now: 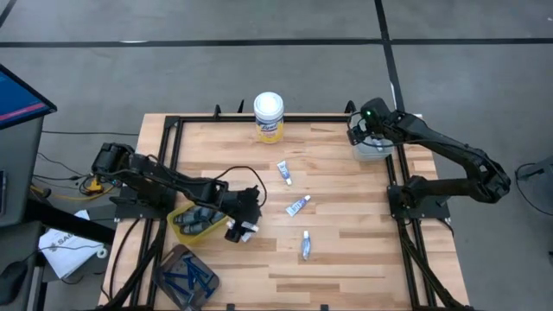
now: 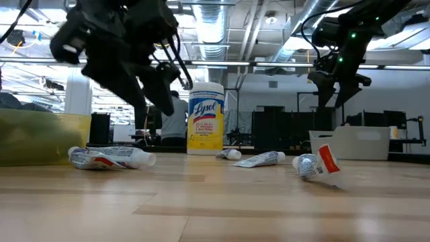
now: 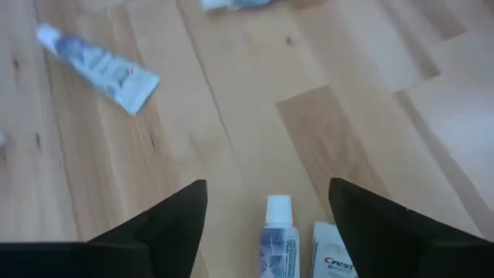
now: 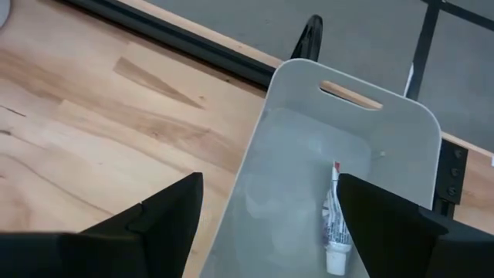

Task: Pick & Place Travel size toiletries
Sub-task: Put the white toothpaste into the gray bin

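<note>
Left wrist view, left tool (image 3: 266, 212) fingers apart, white tube (image 3: 278, 235) lying loose between them.

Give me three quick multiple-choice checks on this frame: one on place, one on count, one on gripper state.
1. Where does the right gripper hover?
A. over the white bin at the table's right edge
B. over the yellow tray
C. over the canister

2. How many tubes lie in the white bin?
A. none
B. one
C. three

3. How does the left gripper stand?
A. shut on a tube
B. shut, empty
C. open, with two tubes below its fingers

Key: 1 A, the right wrist view looks straight down into the bin. 2 B, a single tube lies along the bin's floor. 3 C, the fingers stand apart above the tubes on the wood.
</note>
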`<action>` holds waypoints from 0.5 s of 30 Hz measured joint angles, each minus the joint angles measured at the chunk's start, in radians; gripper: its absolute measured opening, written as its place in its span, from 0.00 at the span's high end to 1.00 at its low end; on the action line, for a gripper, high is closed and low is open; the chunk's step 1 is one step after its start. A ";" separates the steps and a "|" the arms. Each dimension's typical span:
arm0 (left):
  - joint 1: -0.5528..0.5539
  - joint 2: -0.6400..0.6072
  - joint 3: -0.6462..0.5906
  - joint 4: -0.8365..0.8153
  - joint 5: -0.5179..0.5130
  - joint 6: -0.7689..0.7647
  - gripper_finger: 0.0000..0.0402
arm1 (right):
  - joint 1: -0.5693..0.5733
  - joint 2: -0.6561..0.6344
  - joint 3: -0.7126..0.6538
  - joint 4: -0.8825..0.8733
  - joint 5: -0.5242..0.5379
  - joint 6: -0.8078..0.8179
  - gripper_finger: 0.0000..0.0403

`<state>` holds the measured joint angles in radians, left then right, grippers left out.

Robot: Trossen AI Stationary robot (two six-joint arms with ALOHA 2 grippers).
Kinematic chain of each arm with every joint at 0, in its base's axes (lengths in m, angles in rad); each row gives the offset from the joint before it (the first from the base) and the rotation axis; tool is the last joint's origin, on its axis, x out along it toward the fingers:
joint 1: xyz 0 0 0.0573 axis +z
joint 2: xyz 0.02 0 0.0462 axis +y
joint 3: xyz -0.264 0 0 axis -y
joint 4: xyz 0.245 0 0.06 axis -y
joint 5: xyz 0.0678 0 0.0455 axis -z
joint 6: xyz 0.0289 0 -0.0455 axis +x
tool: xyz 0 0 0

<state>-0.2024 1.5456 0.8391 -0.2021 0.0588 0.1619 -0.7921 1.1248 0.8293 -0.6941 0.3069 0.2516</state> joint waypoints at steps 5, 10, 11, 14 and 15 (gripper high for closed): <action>0.000 0.066 0.014 0.004 -0.012 -0.109 0.32 | 0.000 0.000 0.000 0.000 0.000 0.000 0.28; 0.000 0.172 0.089 0.001 -0.016 -0.159 0.34 | 0.000 0.000 0.000 0.003 0.000 0.000 0.28; 0.000 0.190 0.106 -0.004 -0.016 -0.159 0.34 | 0.000 0.000 0.000 0.003 0.000 0.000 0.28; 0.000 0.221 0.137 -0.062 -0.016 -0.160 0.34 | 0.000 0.000 0.000 0.002 0.000 0.000 0.28; 0.000 0.225 0.141 -0.084 -0.016 -0.160 0.34 | 0.000 0.000 0.000 0.002 0.000 0.000 0.28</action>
<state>-0.2024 1.7701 0.9802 -0.2865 0.0429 0.0021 -0.7921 1.1252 0.8291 -0.6922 0.3065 0.2516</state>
